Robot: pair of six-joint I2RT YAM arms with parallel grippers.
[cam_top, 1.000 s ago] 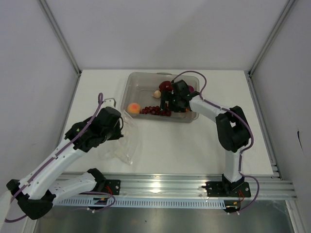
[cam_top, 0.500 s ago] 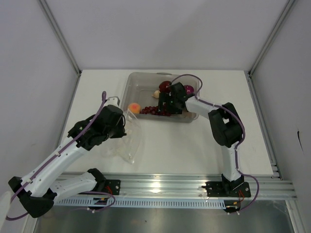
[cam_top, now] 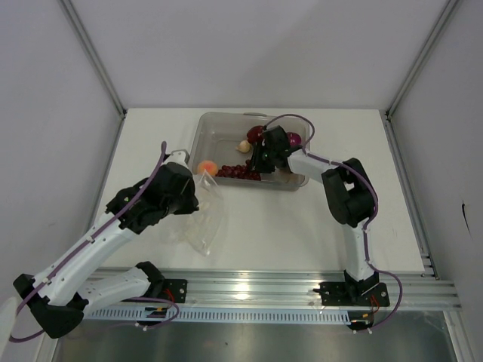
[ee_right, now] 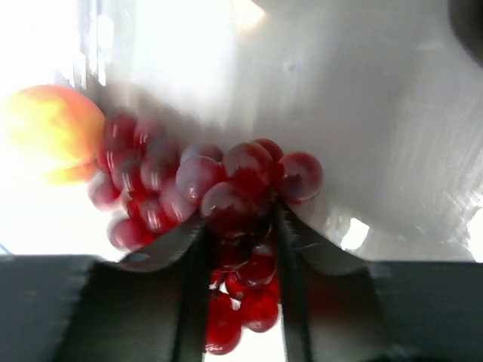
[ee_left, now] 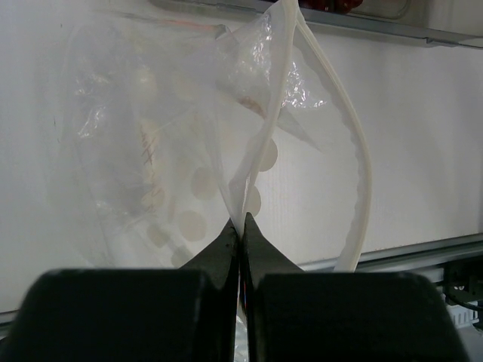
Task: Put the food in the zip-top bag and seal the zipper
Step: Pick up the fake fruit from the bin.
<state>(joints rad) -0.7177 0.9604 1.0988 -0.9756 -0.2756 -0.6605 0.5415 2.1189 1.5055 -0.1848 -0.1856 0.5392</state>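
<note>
Since a second ago the right claw (ee_right: 240,217) has gone from spread wide to drawn in around the grape bunch (ee_right: 226,192), its two fingers (ee_right: 192,245) pressing against grapes on either side. The right arm's elbow has swung in closer to the tray (cam_top: 219,124). The left arm has shifted a little toward the tray, carrying the zip-top bag (cam_top: 202,219) with it, so the bag's upper corner now sits just outside the tray's near wall, close to the peach (cam_top: 207,167).

The grape bunch lies inside the tray against its near wall. Its long axis runs along that wall, with one end touching the peach and the other under the right claw.

The left claw (ee_left: 240,226) is closed tight, pinching one lip of the bag. The bag hangs crumpled over the table (cam_top: 302,226) on the near left side of the tray, its long axis running from the tray's near-left corner back toward the arm bases. In the left wrist view the zipper (ee_left: 355,173) bows away from the pinched lip and curves up toward the tray, leaving the mouth gaping.

A dark red fruit (cam_top: 256,133), a purple ball (cam_top: 294,139) and a beige bulb (cam_top: 243,145) sit toward the tray's far wall.
</note>
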